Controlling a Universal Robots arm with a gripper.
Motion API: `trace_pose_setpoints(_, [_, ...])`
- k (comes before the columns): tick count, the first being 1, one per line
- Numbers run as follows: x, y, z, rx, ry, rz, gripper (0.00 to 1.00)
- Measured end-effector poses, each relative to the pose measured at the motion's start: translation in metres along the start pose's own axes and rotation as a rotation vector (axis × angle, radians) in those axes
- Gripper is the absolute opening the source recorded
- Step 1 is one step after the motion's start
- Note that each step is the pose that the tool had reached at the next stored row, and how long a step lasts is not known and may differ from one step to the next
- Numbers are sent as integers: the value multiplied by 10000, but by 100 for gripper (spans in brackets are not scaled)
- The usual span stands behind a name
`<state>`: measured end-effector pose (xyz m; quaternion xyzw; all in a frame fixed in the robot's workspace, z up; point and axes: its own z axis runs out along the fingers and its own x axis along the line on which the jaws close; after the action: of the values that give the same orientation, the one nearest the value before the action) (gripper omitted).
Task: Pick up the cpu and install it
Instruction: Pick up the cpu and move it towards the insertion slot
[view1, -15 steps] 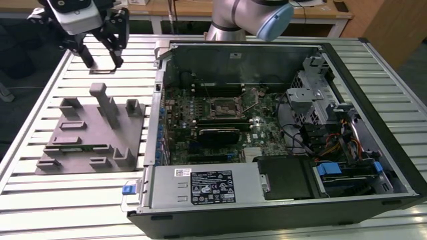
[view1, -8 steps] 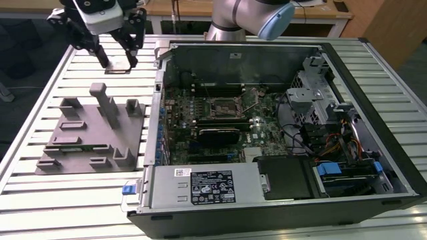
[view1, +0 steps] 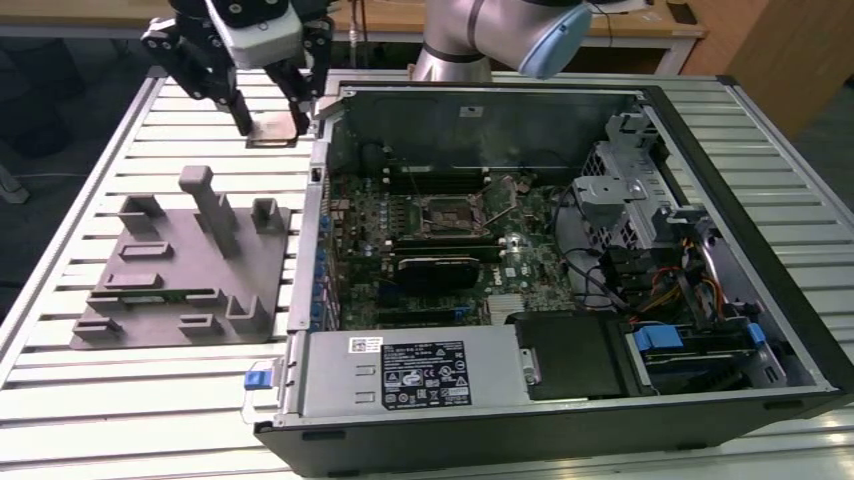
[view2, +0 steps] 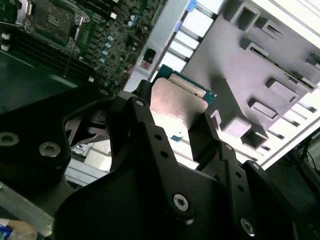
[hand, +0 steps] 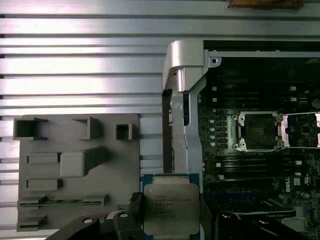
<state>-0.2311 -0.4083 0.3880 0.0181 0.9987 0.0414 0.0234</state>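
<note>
My gripper (view1: 274, 124) hangs above the slatted table at the exterior view's upper left, just outside the open computer case (view1: 747, 300). It is shut on the cpu (view1: 275, 131), a small square chip with a silver top. In both wrist views the cpu (hand: 170, 207) (view2: 176, 106) sits flat between the black fingers (view2: 209, 131), which press on two opposite edges. The bare socket (view1: 447, 212) (hand: 258, 131) lies on the motherboard inside the case, to the exterior view's right of the gripper, with its metal bracket swung open.
A grey parts fixture (view1: 187, 262) (hand: 75, 170) with upright posts and slots lies on the table (view1: 80, 390) beside the case. The case wall's raised edge (hand: 184, 75) stands between gripper and motherboard. Inside the case are a drive cage (view1: 627, 190), cables and a power supply (view1: 414, 372).
</note>
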Motion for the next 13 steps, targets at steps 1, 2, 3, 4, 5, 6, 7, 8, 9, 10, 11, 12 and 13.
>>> trace_pose_setpoints(1, [-38, 2, 1, 1, 1, 1, 54])
trace_pose_setpoints(2, [-75, 3, 3, 2, 2, 2, 54])
trace_pose_setpoints(3, [-114, 4, 5, 2, 1, 1, 54])
trace_pose_setpoints(4, [-153, 5, 7, 1, 1, 1, 54])
trace_pose_setpoints(5, [-195, 7, 9, 1, 0, 0, 54])
trace_pose_setpoints(6, [-233, 8, 11, 1, 1, 1, 54])
trace_pose_setpoints(7, [-270, 9, 13, 0, -1, 2, 54])
trace_pose_setpoints(8, [-310, 11, 14, 1, 1, 2, 54])
trace_pose_setpoints(9, [-348, 12, 16, 2, 1, 1, 54])
trace_pose_setpoints(10, [-386, 13, 18, 1, 1, 0, 54])
trace_pose_setpoints(11, [-423, 15, 20, 1, 1, 1, 54])
trace_pose_setpoints(12, [-461, 16, 22, 1, 0, 2, 54])
trace_pose_setpoints(13, [-499, 17, 24, 1, 1, 2, 54])
